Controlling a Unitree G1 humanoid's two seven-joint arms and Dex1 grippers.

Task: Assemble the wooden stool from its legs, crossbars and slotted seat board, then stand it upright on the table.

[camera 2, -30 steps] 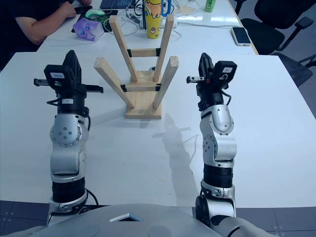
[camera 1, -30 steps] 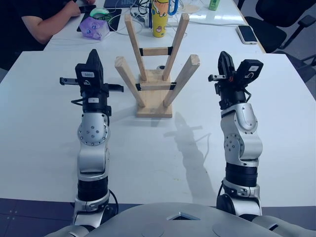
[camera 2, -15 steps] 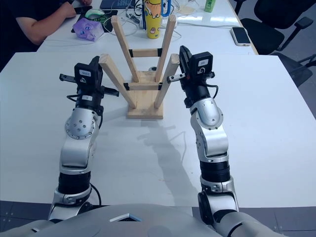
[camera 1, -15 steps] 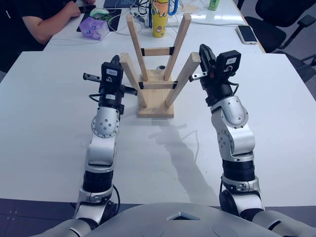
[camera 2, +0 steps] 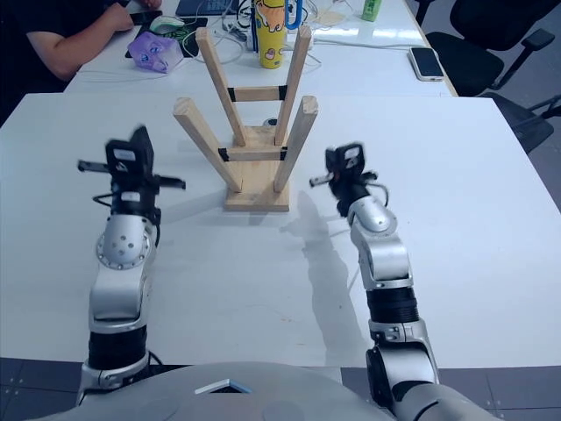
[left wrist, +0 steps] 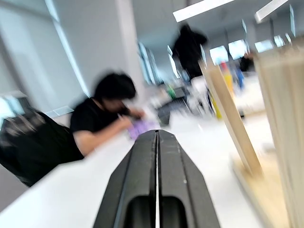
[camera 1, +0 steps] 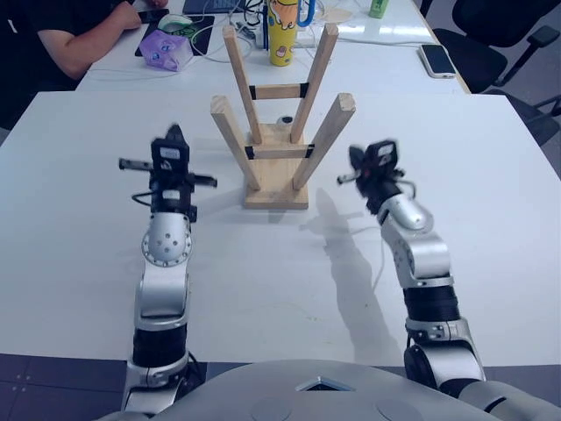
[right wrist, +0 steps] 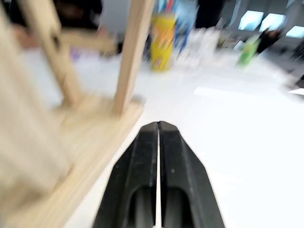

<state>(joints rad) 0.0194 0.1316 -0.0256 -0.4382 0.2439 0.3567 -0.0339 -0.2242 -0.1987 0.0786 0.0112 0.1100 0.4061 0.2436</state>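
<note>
Plainly, white label [camera 2: 122, 155] atop left pincer [left wrist: 157, 137] near stool [camera 1: 279, 152].

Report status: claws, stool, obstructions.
Left claw shut, empty, left of stool. Right claw shut, empty, right of it. Stool assembled, inverted on its seat. Yellow cup behind it.

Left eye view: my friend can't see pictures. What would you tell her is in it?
A wooden stool sits upside down on a white table, resting on its seat with four legs pointing up. The left gripper and the right gripper are on either side of it, both shut, not touching it.
</note>
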